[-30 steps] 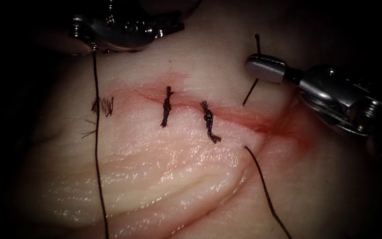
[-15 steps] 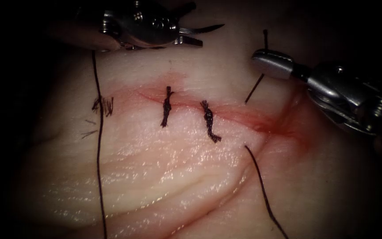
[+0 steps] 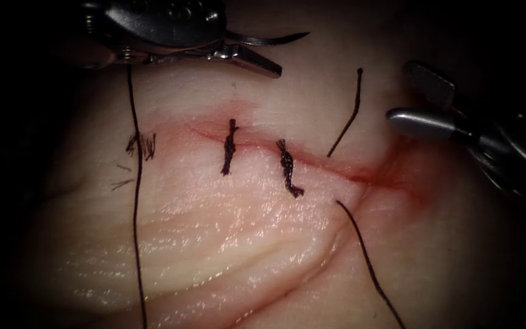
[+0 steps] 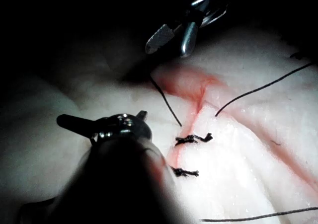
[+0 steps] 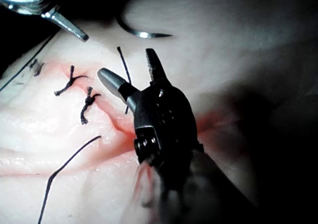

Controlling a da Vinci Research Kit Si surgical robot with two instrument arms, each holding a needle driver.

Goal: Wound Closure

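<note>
The tissue [image 3: 226, 231] has a reddened cut [image 3: 336, 163] with two knotted stitches [image 3: 229, 146] [image 3: 287, 167]. At the cut's right end a short thread tail [image 3: 347, 113] stands up from the far edge. A second strand [image 3: 366, 262] leaves the near edge. My right tool [image 3: 424, 100] is just right of the tail, open and holding nothing. In the right wrist view the tail [image 5: 124, 65] rises behind its left jaw. My left tool [image 3: 263, 55] is open beyond the cut. The curved needle [image 3: 269, 40] [image 5: 144, 33] lies loose beside it, out of the tissue.
A long thread [image 3: 135, 201] hangs from under the left tool down over the tissue's left part. Cut thread ends [image 3: 144, 145] lie left of the stitches. Red fluid [image 3: 391, 176] stains the cut's right end.
Both tools opened their jaws. The right tool let go of the thread tail and drew back to the right. The needle came into sight beside the left tool's jaws.
</note>
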